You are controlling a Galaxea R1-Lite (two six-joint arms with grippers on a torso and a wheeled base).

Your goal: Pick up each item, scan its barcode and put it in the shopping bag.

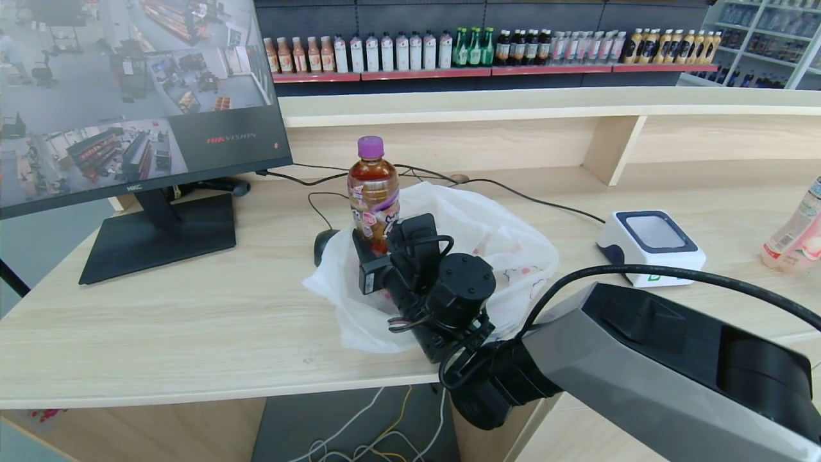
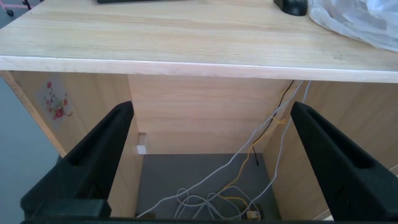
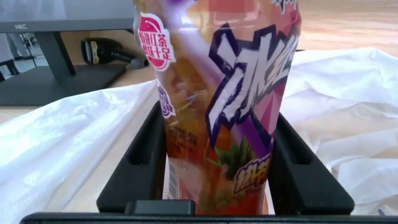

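Right claw [image 1: 385, 247]: closed on the lower body of the bottle [image 1: 373, 186], one dark finger on each side of the label. In the right wrist view the claw [image 3: 224, 162] has both fingers pressed against the bottle [image 3: 224, 93]. The bottle is upright, with amber liquid, a purple cap and a pink and purple label.

Bottle position: at the left part of the shopping bag [image 1: 507, 250], with its base among the bag's folds. I cannot tell whether the base rests on the plastic or hangs just above it. The bag is white thin plastic, crumpled, and lies loose on the worktop [image 1: 192, 321] near the front edge. The right wrist view shows the bag [image 3: 62, 137] spread out on both sides of the claw.

Left claw [image 2: 214, 155]: fingers wide apart, nothing between them. It sits low, in front of and below the front edge of the worktop [image 2: 155, 37], facing the open space under it, where loose cables [image 2: 249, 180] hang and coil.

Around the bag: a dark mouse [image 1: 322, 246] touches or lies just beside its left edge. The barcode scanner [image 1: 651, 247], white with a dark-framed window on top, stands to the right of the bag and apart from it. A second bottle [image 1: 795, 237], with pale pink contents, is at the far right of the worktop, well apart from the bag. A monitor [image 1: 128, 96] on a flat black stand is at the left. Behind the worktop, a shelf [image 1: 487, 70] carries a row of bottles.
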